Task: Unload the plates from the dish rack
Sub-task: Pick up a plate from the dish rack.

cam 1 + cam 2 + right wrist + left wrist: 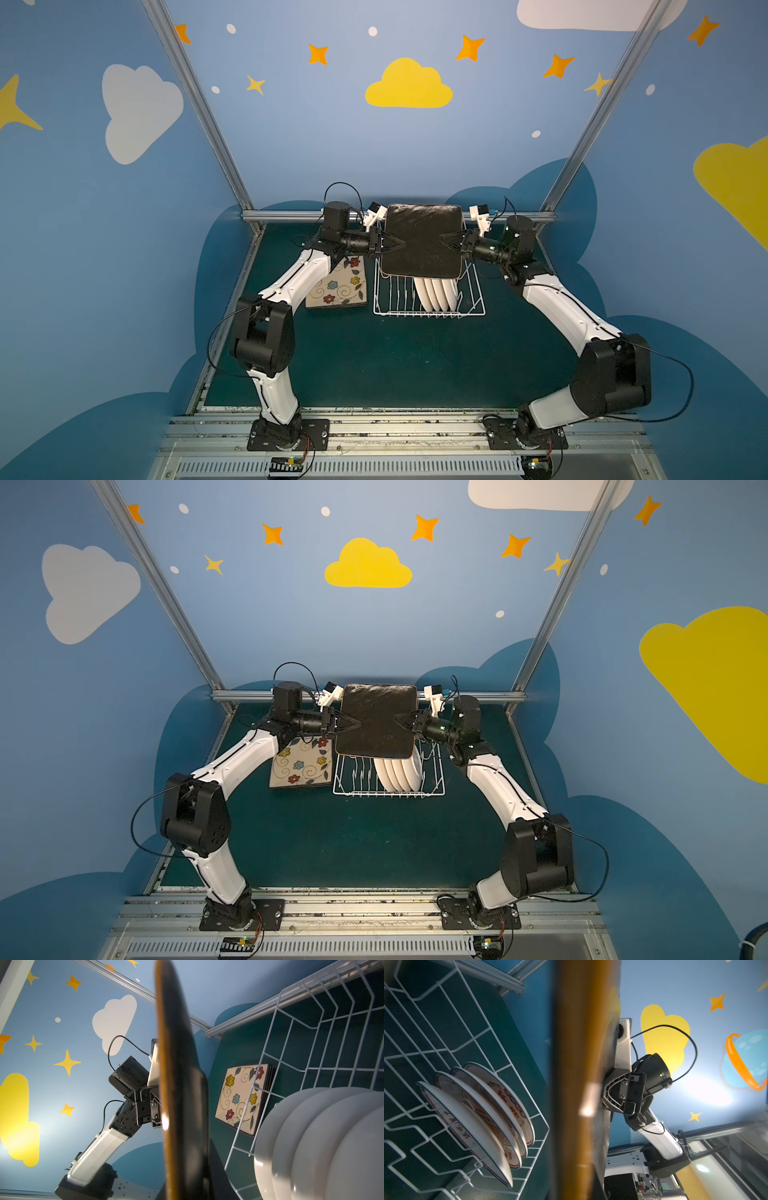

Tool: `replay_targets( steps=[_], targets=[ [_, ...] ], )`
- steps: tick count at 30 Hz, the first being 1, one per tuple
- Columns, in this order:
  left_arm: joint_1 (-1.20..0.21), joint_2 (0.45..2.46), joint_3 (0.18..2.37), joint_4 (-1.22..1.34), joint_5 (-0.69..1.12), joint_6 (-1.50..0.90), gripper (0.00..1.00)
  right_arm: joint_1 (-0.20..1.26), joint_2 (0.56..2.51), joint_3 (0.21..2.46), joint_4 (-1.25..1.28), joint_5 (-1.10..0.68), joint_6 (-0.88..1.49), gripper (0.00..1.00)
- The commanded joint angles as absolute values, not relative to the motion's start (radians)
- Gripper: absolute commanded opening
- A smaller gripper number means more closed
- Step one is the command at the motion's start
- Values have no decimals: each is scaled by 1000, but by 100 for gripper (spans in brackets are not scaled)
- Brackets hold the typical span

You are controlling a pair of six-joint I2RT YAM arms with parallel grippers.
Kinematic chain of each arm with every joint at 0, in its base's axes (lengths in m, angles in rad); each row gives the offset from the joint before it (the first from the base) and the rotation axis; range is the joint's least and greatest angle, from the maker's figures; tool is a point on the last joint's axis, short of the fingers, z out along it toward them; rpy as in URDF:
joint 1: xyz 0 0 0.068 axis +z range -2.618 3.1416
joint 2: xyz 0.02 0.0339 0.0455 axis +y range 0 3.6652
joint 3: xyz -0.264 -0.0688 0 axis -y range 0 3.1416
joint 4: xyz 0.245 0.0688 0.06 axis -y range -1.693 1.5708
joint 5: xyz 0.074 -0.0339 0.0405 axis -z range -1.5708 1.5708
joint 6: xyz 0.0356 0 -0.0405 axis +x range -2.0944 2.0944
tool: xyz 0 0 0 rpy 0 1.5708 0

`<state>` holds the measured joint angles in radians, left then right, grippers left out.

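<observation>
A square plate (pixel 422 241), its black back showing, hangs tilted over the back of the white wire dish rack (pixel 428 314) in both top views. My left gripper (pixel 398 243) is shut on its left edge, and my right gripper (pixel 444 240) is shut on its right edge. The left wrist view shows the plate's orange-brown rim (pixel 583 1084) edge-on, with the right gripper (pixel 607 1093) clamped on the far side. Several round white plates (pixel 436 293) stand upright in the rack's right half, and their printed faces (pixel 483 1118) show in the left wrist view.
A stack of square flower-faced plates (pixel 338 286) lies flat on the green table just left of the rack, also seen in the right wrist view as a stack (pixel 241 1097). An aluminium rail (pixel 291 216) runs behind the rack. The left half of the rack holds only bare tines.
</observation>
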<state>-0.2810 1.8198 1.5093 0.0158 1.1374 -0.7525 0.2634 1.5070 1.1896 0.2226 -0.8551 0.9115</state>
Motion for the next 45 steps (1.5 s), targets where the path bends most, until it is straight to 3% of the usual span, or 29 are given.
replay_targets(
  steps=[1, 7, 11, 33, 38, 45],
  targets=[
    [-297, 1823, 1524, 32, 1140, -731, 3, 276, 1498, 1206, 303, -871, 903, 0],
    [-291, 1818, 1526, 38, 1117, -743, 3, 276, 1490, 1211, 265, -864, 879, 0],
    [-283, 1811, 1527, 40, 1098, -755, 3, 277, 1485, 1215, 236, -854, 864, 8],
    [-253, 1775, 1529, 74, 1069, -821, 3, 273, 1411, 1220, 51, -711, 753, 80],
    [-243, 1763, 1539, 65, 1063, -824, 3, 271, 1397, 1227, -11, -668, 719, 87],
    [-218, 1725, 1559, 17, 1051, -808, 3, 269, 1331, 1216, -115, -571, 572, 87]
  ],
)
